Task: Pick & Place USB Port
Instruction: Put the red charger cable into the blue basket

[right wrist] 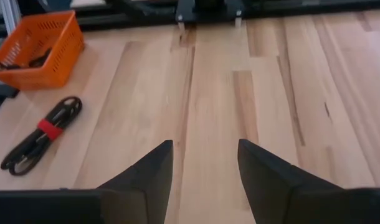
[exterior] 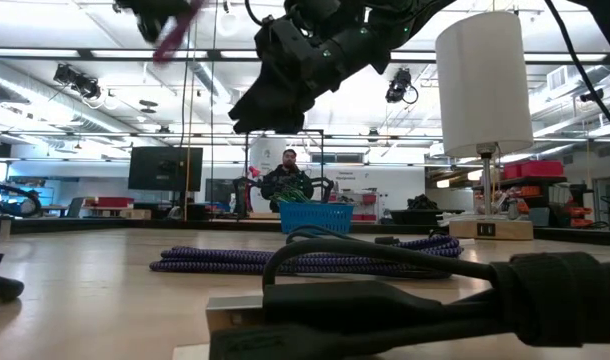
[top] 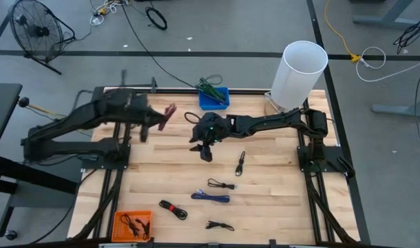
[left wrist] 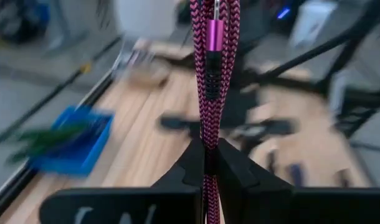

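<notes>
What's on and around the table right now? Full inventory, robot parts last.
Magenta braided cable: one, held above the table's left rear.
Blue plastic bin: one, rear centre, green cables inside.
Orange plastic basket: one, front left corner, dark cables inside.
White cylinder: one, rear right.
Purple braided cable: one, front centre.
Black cable with red tie: one, front, left of centre.
Loose black cables: three, centre to front.
Black floor fan: one, off the table, rear left.
Left gripper: shut on the magenta cable.
Right gripper: open, empty, over the table's middle.
</notes>
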Available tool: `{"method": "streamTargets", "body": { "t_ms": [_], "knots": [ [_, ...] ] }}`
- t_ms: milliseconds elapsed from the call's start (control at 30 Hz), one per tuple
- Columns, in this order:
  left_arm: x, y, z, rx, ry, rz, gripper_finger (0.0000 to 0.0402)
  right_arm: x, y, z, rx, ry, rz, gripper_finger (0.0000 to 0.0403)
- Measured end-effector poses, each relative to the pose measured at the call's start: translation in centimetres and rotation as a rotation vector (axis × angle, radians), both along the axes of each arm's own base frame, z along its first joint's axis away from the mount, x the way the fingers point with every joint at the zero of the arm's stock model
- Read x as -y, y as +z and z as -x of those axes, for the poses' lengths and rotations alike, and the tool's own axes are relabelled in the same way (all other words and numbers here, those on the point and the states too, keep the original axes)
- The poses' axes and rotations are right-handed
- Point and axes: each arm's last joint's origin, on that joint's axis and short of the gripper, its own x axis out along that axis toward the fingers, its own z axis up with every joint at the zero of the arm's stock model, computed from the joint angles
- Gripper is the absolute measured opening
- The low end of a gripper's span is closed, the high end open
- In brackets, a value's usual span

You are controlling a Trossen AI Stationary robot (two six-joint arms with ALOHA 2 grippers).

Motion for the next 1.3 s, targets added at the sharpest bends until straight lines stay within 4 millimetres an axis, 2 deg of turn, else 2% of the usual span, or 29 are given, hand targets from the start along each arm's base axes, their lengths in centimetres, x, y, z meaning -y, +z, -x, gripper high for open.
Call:
{"method": "streamTargets", "body": {
  "t_ms": [133,267,467,633,900,1200,1300],
  "knots": [
    [1.8,1.4,1.4,0.124,-0.082,-0.03,0.002,0.0,0.5,-0.3,0.058,-0.009,-0.012,0.018],
    [2.8,1.8,1.3,0.157,-0.104,-0.088,0.002,0.0,1.5,-0.5,0.137,-0.001,-0.011,0.018],
    [3.3,1.3,-0.1,0.12,-0.107,-0.102,0.002,0.0,5.6,-0.3,0.384,0.003,0.014,0.018],
    [3.6,1.2,-1.7,0.121,-0.135,-0.12,0.002,-0.1,9.4,0.7,0.575,0.004,0.027,0.018],
    [3.6,0.7,-3.2,0.105,-0.142,-0.133,0.002,-0.3,13.1,2.5,0.722,0.007,0.044,0.018],
    [3.6,0.7,-3.6,0.108,-0.14,-0.142,0.0019,-0.3,13.5,2.6,0.753,-0.002,0.055,0.0178],
    [3.6,0.7,-3.6,0.107,-0.14,-0.147,0.0019,-0.3,13.6,2.6,0.755,-0.001,0.055,0.0153]
  ]
}}
